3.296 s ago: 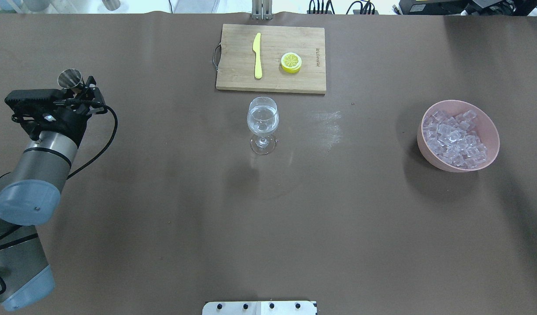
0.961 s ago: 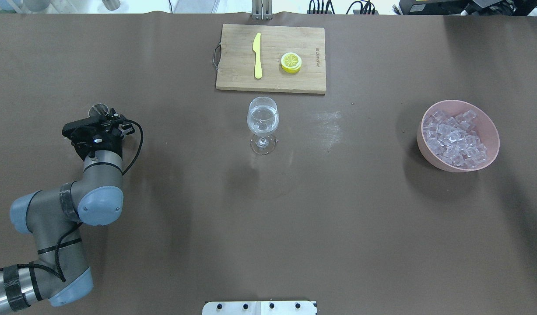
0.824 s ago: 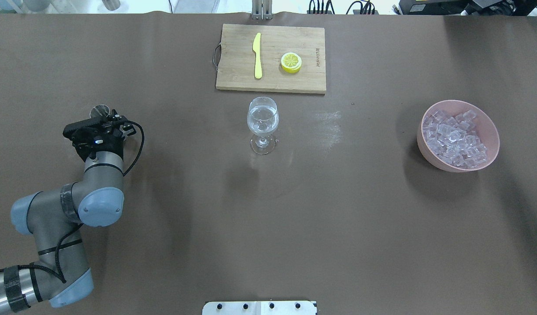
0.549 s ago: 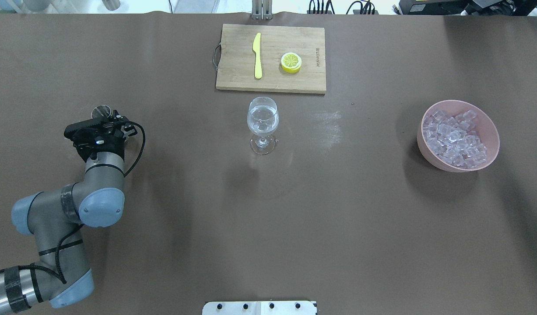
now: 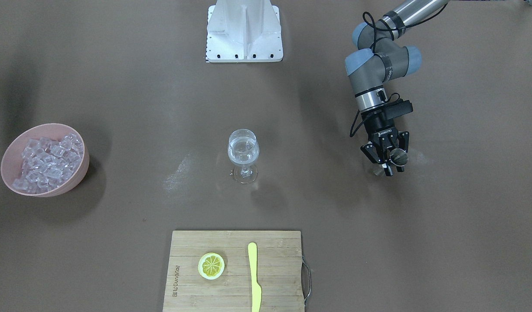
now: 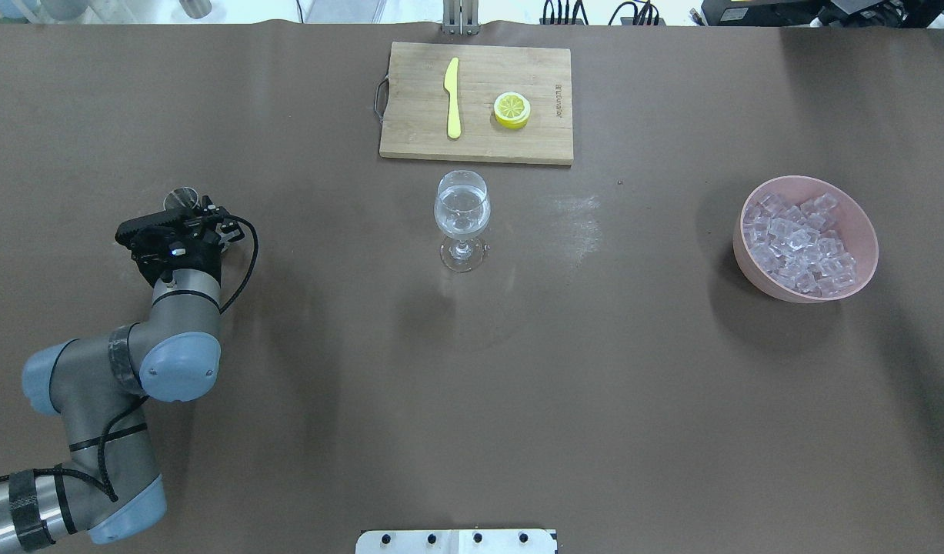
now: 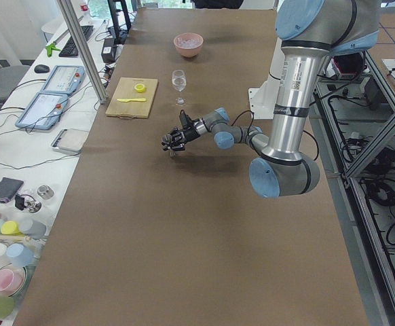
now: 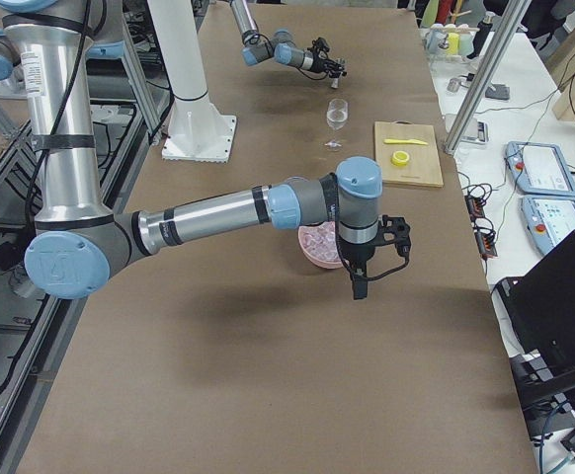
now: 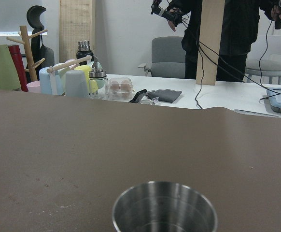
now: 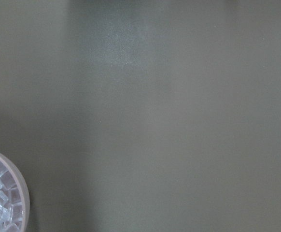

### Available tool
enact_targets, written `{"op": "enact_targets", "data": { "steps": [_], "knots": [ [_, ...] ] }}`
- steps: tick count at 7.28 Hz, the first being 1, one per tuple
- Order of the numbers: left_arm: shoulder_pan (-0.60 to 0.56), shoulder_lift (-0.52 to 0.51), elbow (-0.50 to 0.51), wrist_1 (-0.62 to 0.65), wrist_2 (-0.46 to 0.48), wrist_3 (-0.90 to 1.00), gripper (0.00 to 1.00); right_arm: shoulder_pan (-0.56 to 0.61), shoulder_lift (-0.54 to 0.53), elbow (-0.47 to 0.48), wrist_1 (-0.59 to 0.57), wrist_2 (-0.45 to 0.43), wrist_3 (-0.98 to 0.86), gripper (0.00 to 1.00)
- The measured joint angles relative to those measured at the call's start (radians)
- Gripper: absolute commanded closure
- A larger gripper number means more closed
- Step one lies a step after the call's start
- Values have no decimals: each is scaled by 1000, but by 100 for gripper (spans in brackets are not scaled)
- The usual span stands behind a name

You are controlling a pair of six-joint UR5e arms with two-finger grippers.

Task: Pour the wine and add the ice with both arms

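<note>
The ROBOTIQ-marked left gripper (image 5: 392, 164) clasps a steel cup (image 5: 398, 157) on the robot's left. Ice (image 5: 44, 162) fills the pink bowl (image 5: 77, 180); the right gripper (image 8: 359, 284) hangs nearby, empty, its fingers' opening impossible to tell.

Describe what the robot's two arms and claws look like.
Both arms are silver-grey tubes jointed by rounded housings with pale blue caps. The left arm wears black tape bands, and a black cable loops beside its wrist. Its black two-finger left claw carries white ROBOTIQ lettering. The right arm looks alike, ending in a black right claw with a looping cable.
</note>
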Motion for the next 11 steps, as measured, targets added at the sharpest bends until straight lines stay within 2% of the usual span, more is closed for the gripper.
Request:
{"op": "enact_targets", "data": {
  "steps": [1, 2, 6, 9, 11],
  "knots": [
    [0, 0, -2, 0, 0, 3, 16, 0, 1, 0, 0, 0, 0, 0],
    [0, 1, -2, 0, 0, 6, 2, 0, 1, -1, 0, 0, 0, 0],
    [0, 5, -24, -1, -3, 58, 2, 0, 5, -4, 0, 0, 0, 0],
    [-3, 32, -112, -2, -21, 140, 2, 0, 7, -7, 0, 0, 1, 0],
    [-7, 74, -209, -3, -59, 215, 2, 0, 9, -7, 0, 0, 1, 0]
  ]
}}
